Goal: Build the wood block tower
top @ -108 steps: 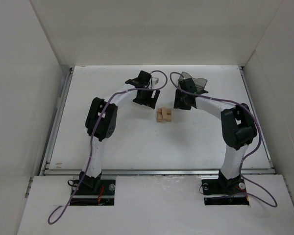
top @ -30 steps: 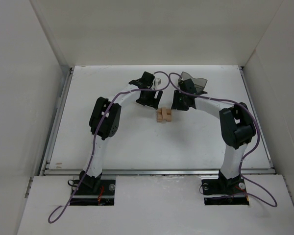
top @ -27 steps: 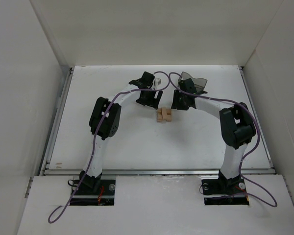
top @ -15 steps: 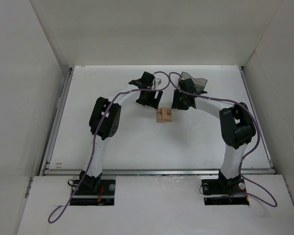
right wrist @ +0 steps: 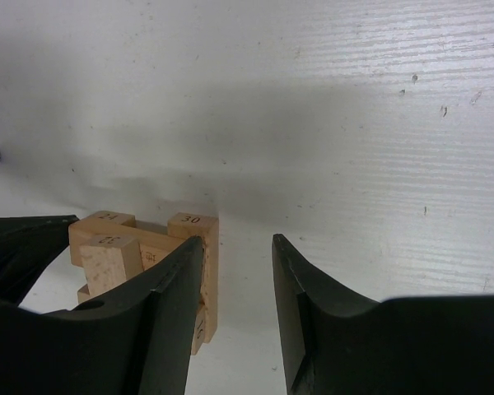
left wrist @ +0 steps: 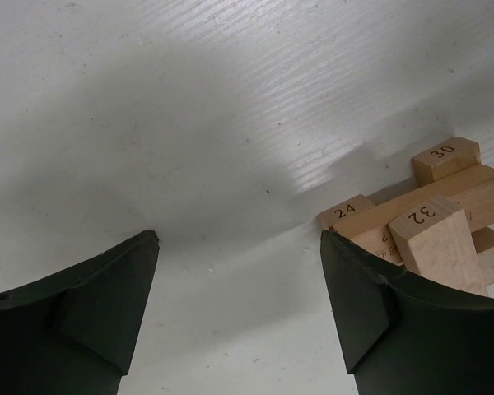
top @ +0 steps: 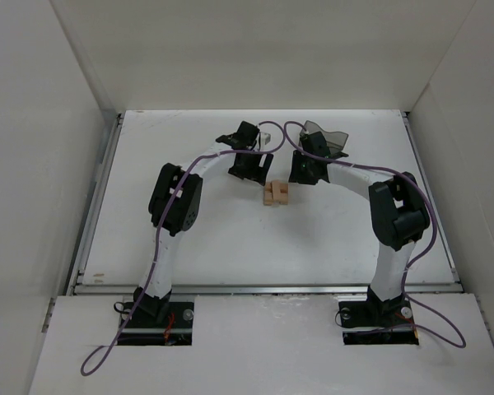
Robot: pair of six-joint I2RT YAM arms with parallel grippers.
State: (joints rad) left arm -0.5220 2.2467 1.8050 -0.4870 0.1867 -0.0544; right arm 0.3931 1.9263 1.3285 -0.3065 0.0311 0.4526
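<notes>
Since a few seconds ago both my arms have edged inward toward the middle of the counter (top: 214,239). Over the last second nothing has shifted.

My left tool (top: 258,174) hangs just behind and to the left of the tower (top: 276,194). Its jaws stand wide, with only bare counter between them. From the left wrist, the left tool (left wrist: 237,247) shows the tower (left wrist: 420,222) off to the side, outside the gap. One finger (left wrist: 370,296) overlaps the nearest block in the picture; I cannot tell whether it touches it.

My right tool (top: 300,177) sits just behind and to the right of the tower. Its jaws are narrow but parted, and they hold nothing. From the right wrist, the right tool (right wrist: 236,247) has white counter in its slot. The tower (right wrist: 148,247) lies beside and partly behind one finger (right wrist: 177,296), and contact there is not clear.

The tower stands on the counter between the two tools, its wood blocks (left wrist: 445,193) laid crosswise in layers, with numbers on their ends. A dark bin (top: 325,136) sits behind my right tool.
</notes>
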